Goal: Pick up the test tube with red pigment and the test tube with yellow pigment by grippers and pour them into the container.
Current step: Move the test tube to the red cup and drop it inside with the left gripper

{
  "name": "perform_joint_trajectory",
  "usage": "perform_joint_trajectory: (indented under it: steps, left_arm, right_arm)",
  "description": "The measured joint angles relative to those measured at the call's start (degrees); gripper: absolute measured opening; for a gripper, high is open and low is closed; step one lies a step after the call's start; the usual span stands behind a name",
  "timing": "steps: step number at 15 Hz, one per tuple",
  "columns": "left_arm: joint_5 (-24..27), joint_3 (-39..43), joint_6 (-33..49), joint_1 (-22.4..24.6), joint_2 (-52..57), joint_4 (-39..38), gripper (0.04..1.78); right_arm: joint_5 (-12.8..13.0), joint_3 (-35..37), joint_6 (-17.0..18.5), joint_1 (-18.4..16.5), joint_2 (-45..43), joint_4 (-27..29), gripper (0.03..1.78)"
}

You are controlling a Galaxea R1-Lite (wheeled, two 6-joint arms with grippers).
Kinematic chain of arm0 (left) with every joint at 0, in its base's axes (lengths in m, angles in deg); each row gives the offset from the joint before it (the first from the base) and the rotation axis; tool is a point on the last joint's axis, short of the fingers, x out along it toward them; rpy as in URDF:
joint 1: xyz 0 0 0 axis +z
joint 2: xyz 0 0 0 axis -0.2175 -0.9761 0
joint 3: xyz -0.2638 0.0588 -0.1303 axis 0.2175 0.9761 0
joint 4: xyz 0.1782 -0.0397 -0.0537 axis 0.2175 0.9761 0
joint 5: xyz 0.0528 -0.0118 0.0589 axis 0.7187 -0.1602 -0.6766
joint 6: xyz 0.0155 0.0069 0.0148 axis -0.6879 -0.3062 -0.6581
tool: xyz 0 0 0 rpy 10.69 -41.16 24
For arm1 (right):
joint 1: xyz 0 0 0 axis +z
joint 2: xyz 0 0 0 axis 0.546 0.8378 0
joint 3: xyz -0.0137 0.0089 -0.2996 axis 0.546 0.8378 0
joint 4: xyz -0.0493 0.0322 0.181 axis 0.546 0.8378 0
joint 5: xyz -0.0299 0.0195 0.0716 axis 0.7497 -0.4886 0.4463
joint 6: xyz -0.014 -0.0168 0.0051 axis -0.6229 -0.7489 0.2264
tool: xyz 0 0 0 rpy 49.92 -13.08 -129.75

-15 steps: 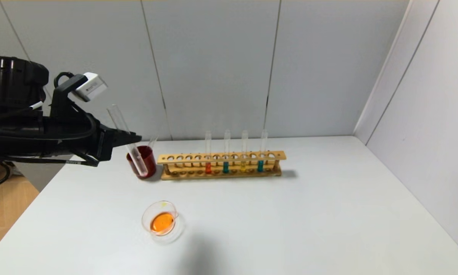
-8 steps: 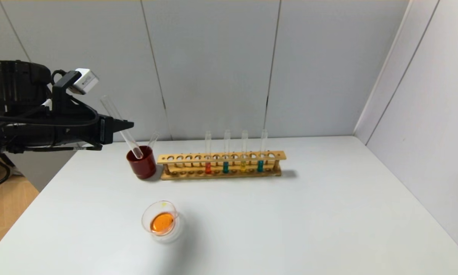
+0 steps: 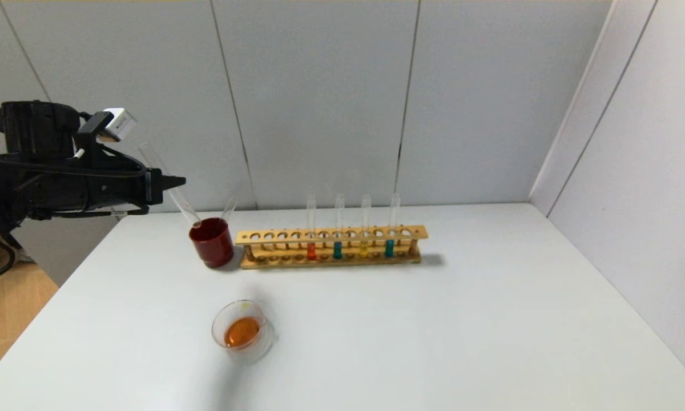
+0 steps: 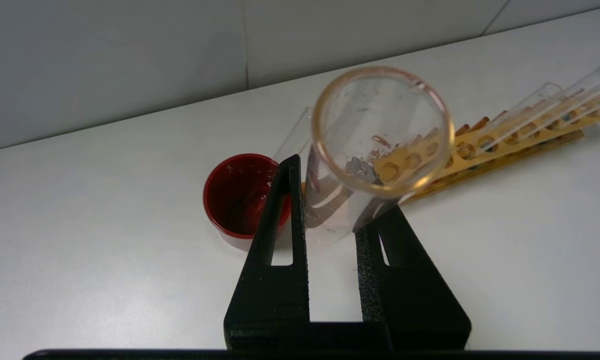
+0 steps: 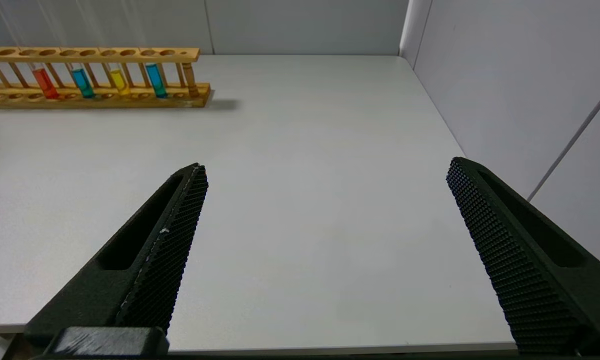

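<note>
My left gripper [image 3: 171,182] [image 4: 337,200] is at the far left, shut on an empty clear test tube [image 3: 168,185] [image 4: 380,130]. The tube slants down, its round end at the rim of a dark red cup [image 3: 212,244] [image 4: 235,195]. The container [image 3: 242,331], a low glass dish with orange liquid, stands nearer me on the table. A test tube with red pigment [image 3: 311,250] [image 5: 45,82] and a test tube with yellow pigment [image 3: 364,248] [image 5: 120,82] stand in the wooden rack [image 3: 331,237]. My right gripper [image 5: 326,165] is open over bare table.
A second empty tube [image 3: 228,209] leans in the red cup. Two teal tubes [image 3: 338,249] [image 3: 389,247] also stand in the rack. Grey wall panels close the table at the back and on the right. The white table [image 3: 462,331] spreads right of the dish.
My left gripper has drawn back to the left with the tube; the tube's lower end went from in front of the red cup up to its rim.
</note>
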Motion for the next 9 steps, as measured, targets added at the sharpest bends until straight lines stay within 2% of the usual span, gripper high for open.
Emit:
perform_joint_trajectory:
  steps: [9]
  left_arm:
    - [-1.5,-2.7,0.1,1.0,-11.0,-7.5,0.32]
  right_arm:
    - [0.0,0.0,0.0,0.0,0.0,0.0,1.75]
